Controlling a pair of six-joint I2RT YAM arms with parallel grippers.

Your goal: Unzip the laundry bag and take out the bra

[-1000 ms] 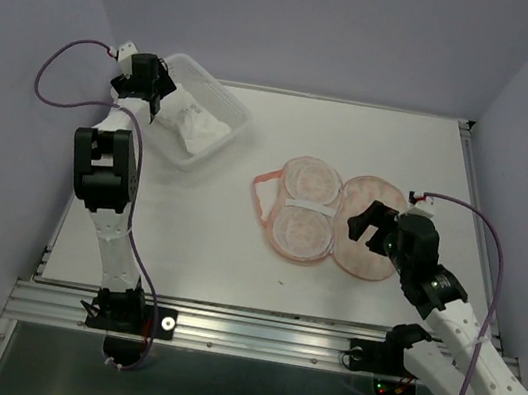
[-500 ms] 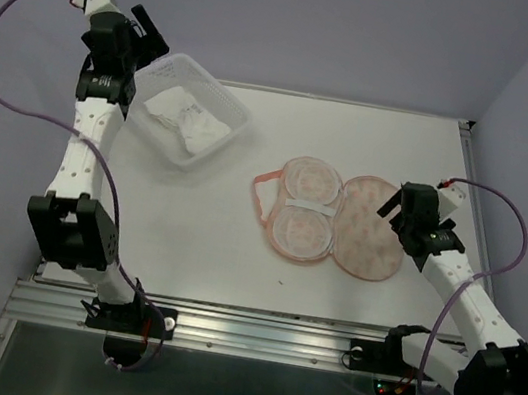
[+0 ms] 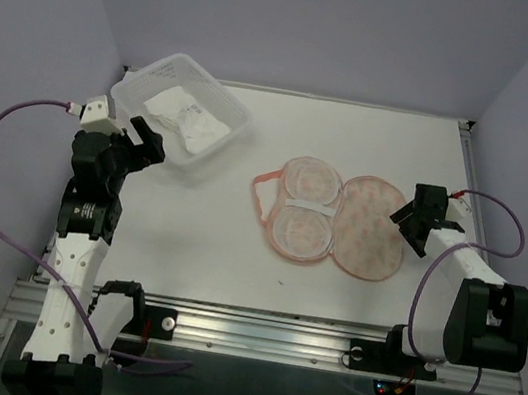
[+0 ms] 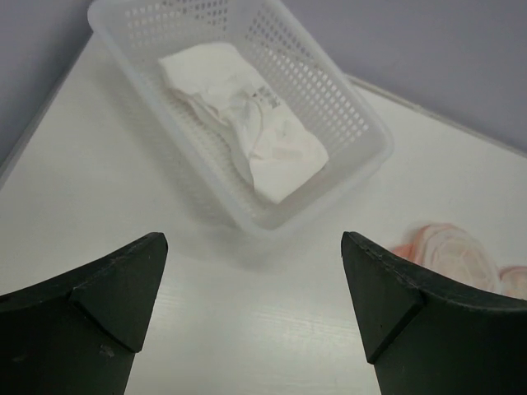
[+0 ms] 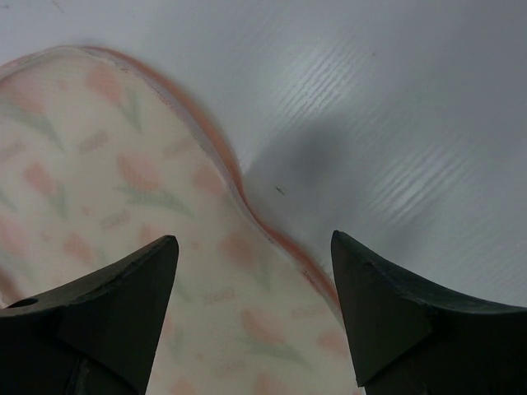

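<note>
The laundry bag (image 3: pixel 370 231) lies unzipped and spread flat in two peach-pink halves mid-table; its pink loop (image 3: pixel 261 200) is on the left. The bra (image 3: pixel 188 119) is a crumpled white garment inside the clear perforated tray (image 3: pixel 233 111) at the back left, also seen as the bra (image 4: pixel 247 115) in the left wrist view. My left gripper (image 3: pixel 146 142) hangs open and empty just in front of that tray (image 4: pixel 354 123). My right gripper (image 3: pixel 406 214) is open over the right rim of the bag (image 5: pixel 123 206), holding nothing.
Grey walls close in the table on the left, back and right. The table's raised right edge (image 3: pixel 474 182) runs just beyond my right arm. A sliver of the bag (image 4: pixel 457 251) shows at the right of the left wrist view.
My left arm has drawn back from the tray toward the near left, leaving the bra inside. My right arm has folded back, its gripper shifting right to the bag's right rim.
</note>
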